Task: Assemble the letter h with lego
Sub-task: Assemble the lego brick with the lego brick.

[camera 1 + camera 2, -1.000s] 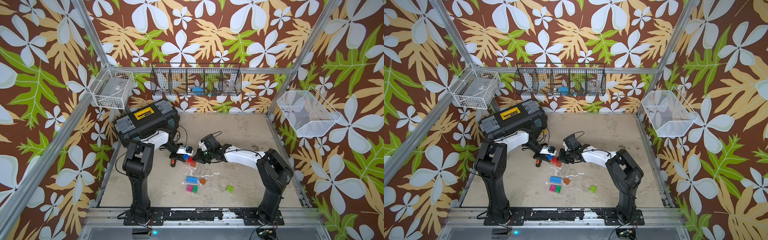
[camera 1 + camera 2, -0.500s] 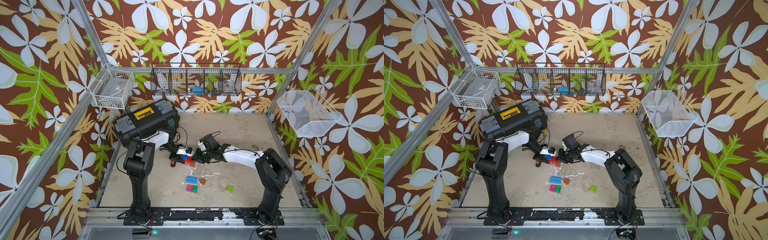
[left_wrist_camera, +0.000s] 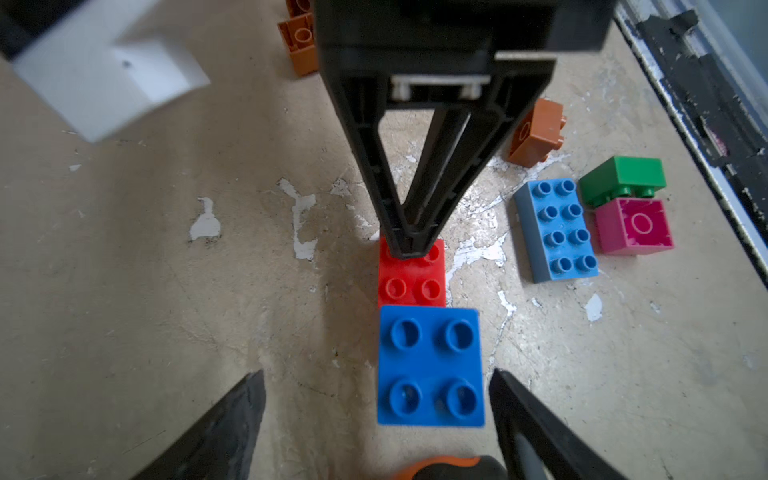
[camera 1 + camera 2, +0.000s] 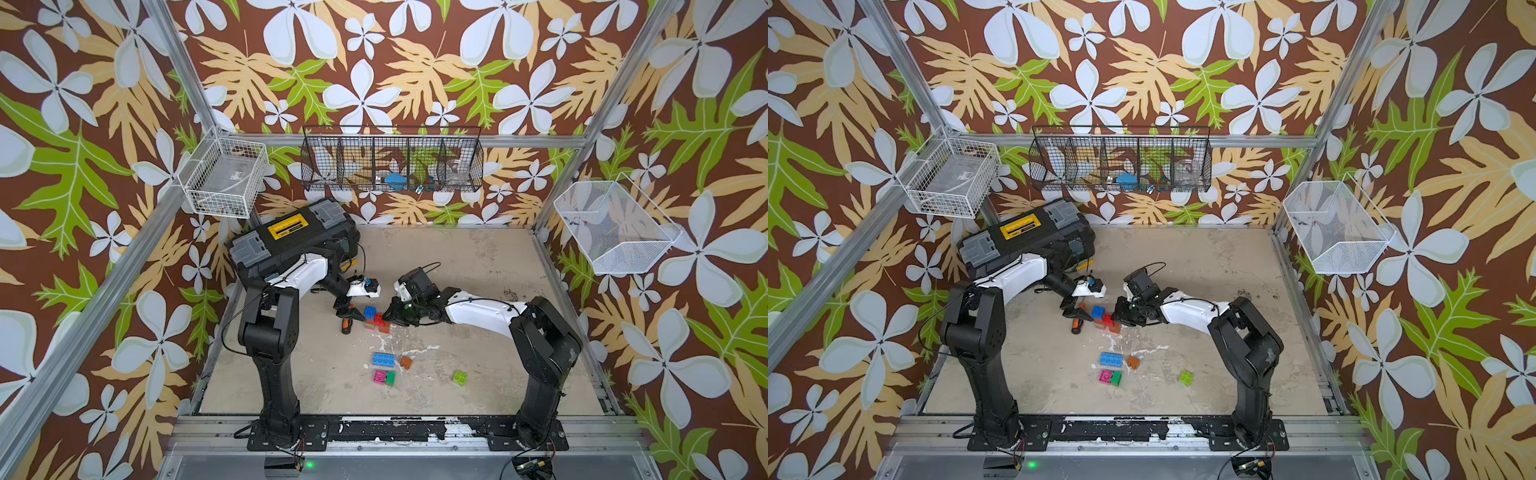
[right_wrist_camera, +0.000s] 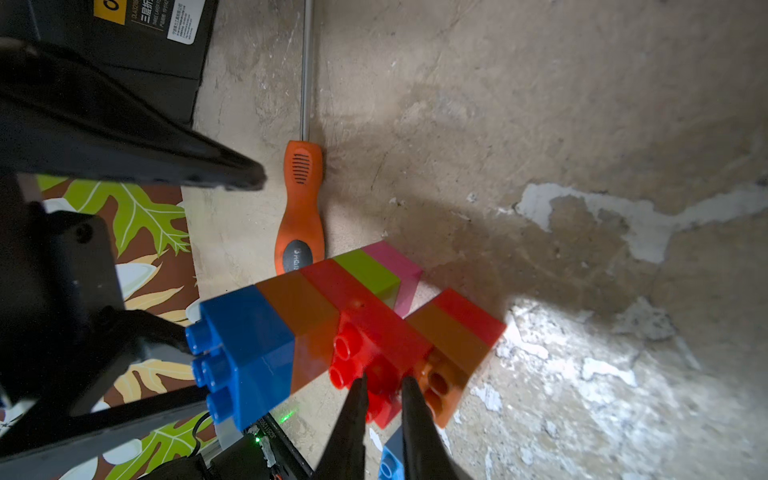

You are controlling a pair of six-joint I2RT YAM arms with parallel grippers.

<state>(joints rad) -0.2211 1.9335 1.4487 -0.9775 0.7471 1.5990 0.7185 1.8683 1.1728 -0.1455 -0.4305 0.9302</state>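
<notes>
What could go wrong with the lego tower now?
The open left gripper straddles the blue brick; pulling away, a finger might clip it and topple the stack. The shut right gripper rests on the red brick; lifting could tug it loose. The screwdriver beside the stack may get bumped.

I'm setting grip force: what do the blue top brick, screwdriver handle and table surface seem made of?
Blue top brick: hard moulded plastic, smooth, slightly glossy, crisp studs.
Screwdriver handle: orange plastic, maybe rubbery, matte, with a grey inset.
Table surface: looks like painted board or concrete, rough; coating flaking to white.
</notes>
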